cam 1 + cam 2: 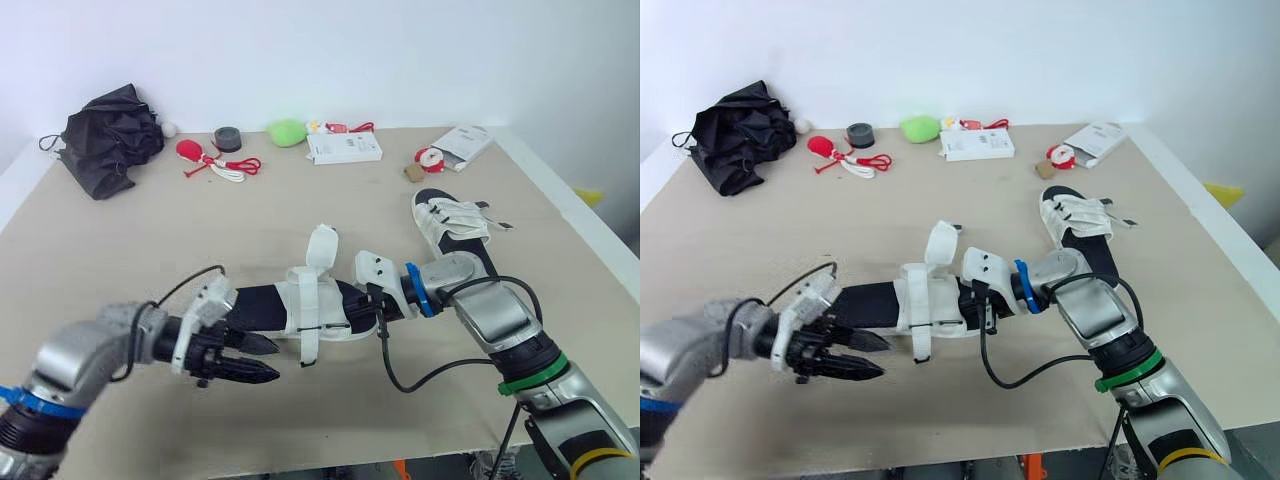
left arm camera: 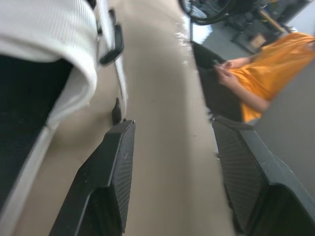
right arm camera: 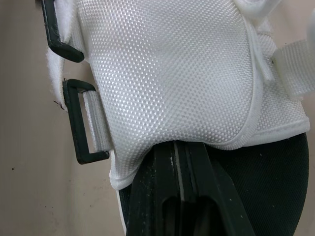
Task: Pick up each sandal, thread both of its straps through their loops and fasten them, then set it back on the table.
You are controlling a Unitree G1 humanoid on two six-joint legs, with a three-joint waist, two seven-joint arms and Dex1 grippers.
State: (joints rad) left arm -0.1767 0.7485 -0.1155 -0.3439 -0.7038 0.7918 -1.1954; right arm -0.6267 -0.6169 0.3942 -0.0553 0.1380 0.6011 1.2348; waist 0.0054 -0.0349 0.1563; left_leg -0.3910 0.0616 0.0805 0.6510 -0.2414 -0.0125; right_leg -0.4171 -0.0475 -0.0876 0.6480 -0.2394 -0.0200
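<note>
A black-soled sandal with white mesh straps [image 1: 300, 305] lies in the middle of the table [image 1: 120, 250]. One strap [image 1: 322, 248] stands up loose. My right gripper [image 1: 368, 300] is at the sandal's right end, shut on its mesh upper [image 3: 167, 73]; two black loops [image 3: 81, 123] hang beside that mesh. In front of the sandal's left end, my left gripper [image 1: 258, 360] is open with nothing between its fingers [image 2: 113, 167]; the sandal [image 2: 44, 29] lies just beside one of them. A second sandal [image 1: 450, 225] rests at the right with its straps across it.
Along the table's far edge lie a black umbrella [image 1: 110, 135], red cords [image 1: 215, 162], a tape roll [image 1: 228, 138], a green object [image 1: 287, 131], a white box [image 1: 344, 148] and a booklet [image 1: 462, 143]. A person in orange [image 2: 266, 73] sits beyond the table.
</note>
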